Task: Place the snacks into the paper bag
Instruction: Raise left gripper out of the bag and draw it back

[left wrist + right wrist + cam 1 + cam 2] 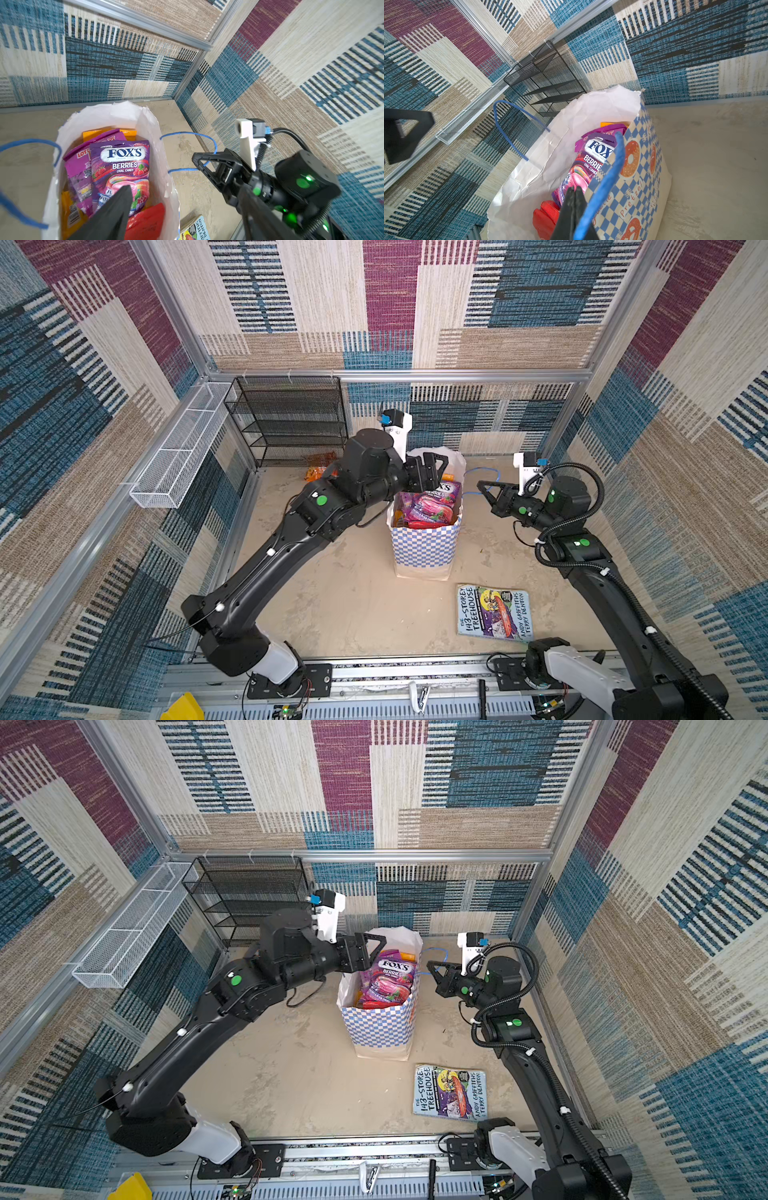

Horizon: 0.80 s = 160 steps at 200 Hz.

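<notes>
left hand [440, 470], jaws apart, hangs over the bag [424, 547]; fox's packet [436, 506] lies inside among other snacks [81, 166]. right hand [482, 485] is closed beside its handle [209, 141]. one orange packet [318, 472] waits far left by the rack [291, 423].

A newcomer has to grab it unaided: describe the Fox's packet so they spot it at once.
Find the blue-and-white checkered paper bag standing upright in the middle. Look into its open top: the Fox's packet lies uppermost inside. Only it bears a white oval reading FOX'S above BERRIES; the purple packet and the red packet next to it do not.
</notes>
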### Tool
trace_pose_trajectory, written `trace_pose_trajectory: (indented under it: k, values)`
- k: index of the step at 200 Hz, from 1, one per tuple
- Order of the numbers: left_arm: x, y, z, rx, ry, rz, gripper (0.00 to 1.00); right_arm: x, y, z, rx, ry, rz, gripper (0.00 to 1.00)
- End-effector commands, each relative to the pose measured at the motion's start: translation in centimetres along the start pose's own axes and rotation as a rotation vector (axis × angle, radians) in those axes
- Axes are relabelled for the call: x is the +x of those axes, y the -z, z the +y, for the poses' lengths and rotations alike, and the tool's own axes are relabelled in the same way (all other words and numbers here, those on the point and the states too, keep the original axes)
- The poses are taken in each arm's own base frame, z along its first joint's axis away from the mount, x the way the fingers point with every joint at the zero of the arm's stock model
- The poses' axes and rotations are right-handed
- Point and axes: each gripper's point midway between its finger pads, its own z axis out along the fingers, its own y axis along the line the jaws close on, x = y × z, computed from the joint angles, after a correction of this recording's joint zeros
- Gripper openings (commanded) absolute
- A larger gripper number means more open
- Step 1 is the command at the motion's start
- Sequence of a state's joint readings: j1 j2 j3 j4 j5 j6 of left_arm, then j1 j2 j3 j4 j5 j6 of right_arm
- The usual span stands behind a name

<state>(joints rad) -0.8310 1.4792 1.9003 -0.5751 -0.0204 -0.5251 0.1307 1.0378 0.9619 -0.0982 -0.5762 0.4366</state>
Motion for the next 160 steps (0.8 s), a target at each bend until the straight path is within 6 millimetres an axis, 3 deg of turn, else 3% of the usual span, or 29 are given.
trace_pose_trajectory:
  k: [1, 15, 35, 73, 103, 119, 160]
  values:
    - [-0.5, 3.6, 1.0, -0.042, -0.09, -0.026, 0.94, -0.4, -0.1, 0.4, -0.021, 0.017, -0.018, 0.0]
    - [-0.8, 6.5, 2.0, -0.082, -0.108, -0.066, 1.0, -0.4, -0.1, 0.4, -0.023, 0.016, -0.017, 0.0]
    - [-0.5, 10.7, 4.5, -0.175, -0.109, -0.12, 0.99, -0.4, -0.1, 0.4, -0.022, 0.015, -0.016, 0.0]
    - [3.6, 16.5, 10.8, -0.369, -0.051, -0.195, 0.99, -0.3, -0.2, 0.4, -0.029, 0.012, -0.013, 0.0]
    - [8.3, 18.6, 16.6, -0.566, -0.002, -0.213, 0.99, 0.0, -0.5, 0.3, -0.038, 0.002, -0.002, 0.0]
    - [9.9, 19.3, 19.2, -0.645, 0.003, -0.28, 0.99, 0.0, -0.5, 0.4, -0.044, -0.001, 0.001, 0.0]
    - [12.7, 17.2, 23.5, -0.769, -0.023, -0.369, 0.99, 0.0, -0.5, 0.3, -0.041, 0.0, 0.001, 0.0]
